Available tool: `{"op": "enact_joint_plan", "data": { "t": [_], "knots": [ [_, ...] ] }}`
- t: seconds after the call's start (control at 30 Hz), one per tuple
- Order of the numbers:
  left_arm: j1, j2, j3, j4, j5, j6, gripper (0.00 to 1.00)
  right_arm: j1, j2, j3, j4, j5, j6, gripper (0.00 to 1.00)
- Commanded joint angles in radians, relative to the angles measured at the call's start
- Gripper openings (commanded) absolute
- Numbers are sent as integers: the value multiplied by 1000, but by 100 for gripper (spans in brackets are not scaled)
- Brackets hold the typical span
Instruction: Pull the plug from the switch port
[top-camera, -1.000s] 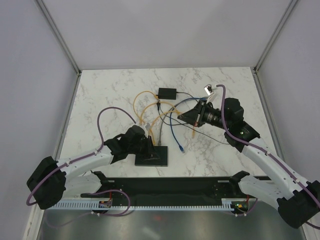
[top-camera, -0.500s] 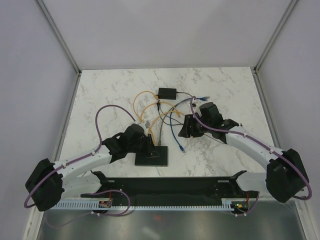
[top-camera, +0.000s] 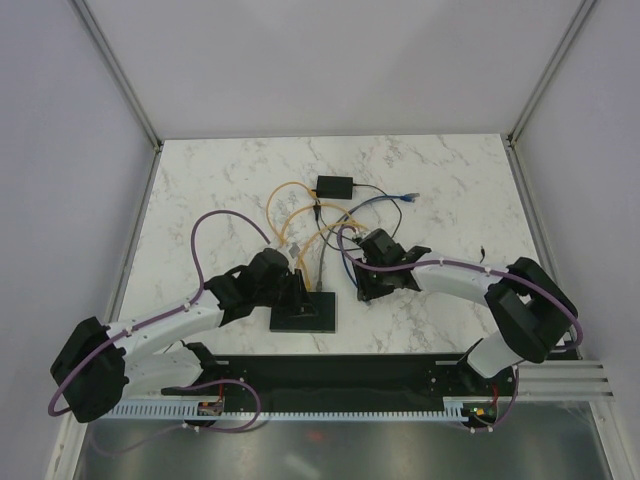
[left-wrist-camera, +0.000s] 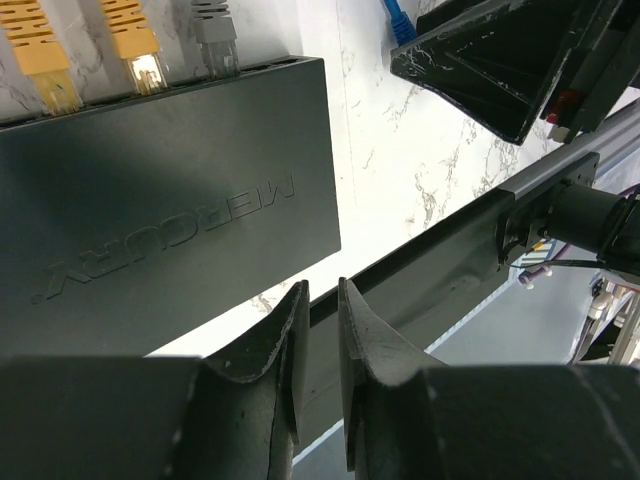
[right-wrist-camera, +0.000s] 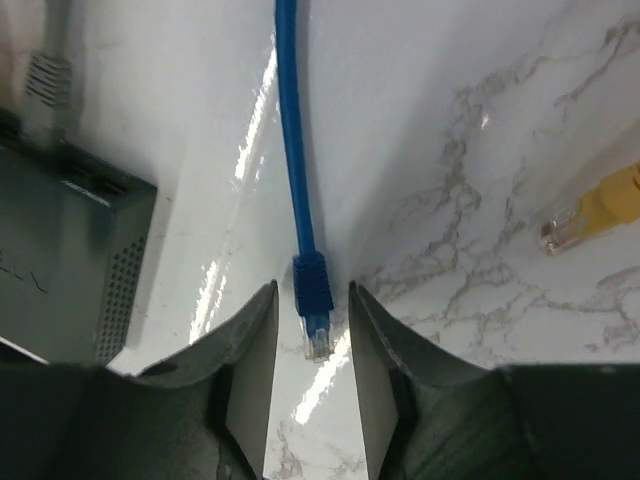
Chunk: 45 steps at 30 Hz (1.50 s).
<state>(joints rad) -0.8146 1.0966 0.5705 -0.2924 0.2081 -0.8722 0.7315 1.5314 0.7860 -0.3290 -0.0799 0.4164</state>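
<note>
Black switch (top-camera: 303, 314) sits lower centre of the top view | left gripper (left-wrist-camera: 322, 288) fingers narrowly apart at its edge | right gripper (right-wrist-camera: 312, 288) jaws apart, straddling loose blue plug (right-wrist-camera: 313, 302)

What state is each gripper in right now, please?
Left gripper: slightly open, holding nothing, beside the switch.
Right gripper: open around the loose blue plug, not gripping it.

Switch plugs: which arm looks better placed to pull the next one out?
Probably left: the left gripper, slightly open, sits near the grey plug in the switch; the right gripper is around the loose blue plug.
</note>
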Motion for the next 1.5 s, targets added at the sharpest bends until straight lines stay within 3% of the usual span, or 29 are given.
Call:
{"op": "enact_joint_plan", "data": {
  "t": [0.0,0.1,0.3,0.33,0.5,0.67,0.9,1.47],
  "knots": [
    [2,-21,6,-1,-26,29,25,31,38,36,-1,123,-10,40],
    [2,-33,0,-2,-27,24,25,48,49,42,2,143,-10,35],
    [0,-56,-15,-11,-39,24,25,83,59,48,-16,190,-2,2],
    [0,-58,-15,-13,-39,24,25,86,41,45,-16,203,2,0],
    [2,-67,-11,-27,-45,22,25,95,-126,35,-25,151,27,0],
    [2,-92,-6,-45,-62,21,25,95,-298,67,-12,-111,73,0],
    [0,-141,-18,-68,-81,9,25,94,-505,136,24,-221,147,0],
    [2,-204,-34,-110,-116,1,25,85,-508,587,45,-155,162,0]
  ]
}}
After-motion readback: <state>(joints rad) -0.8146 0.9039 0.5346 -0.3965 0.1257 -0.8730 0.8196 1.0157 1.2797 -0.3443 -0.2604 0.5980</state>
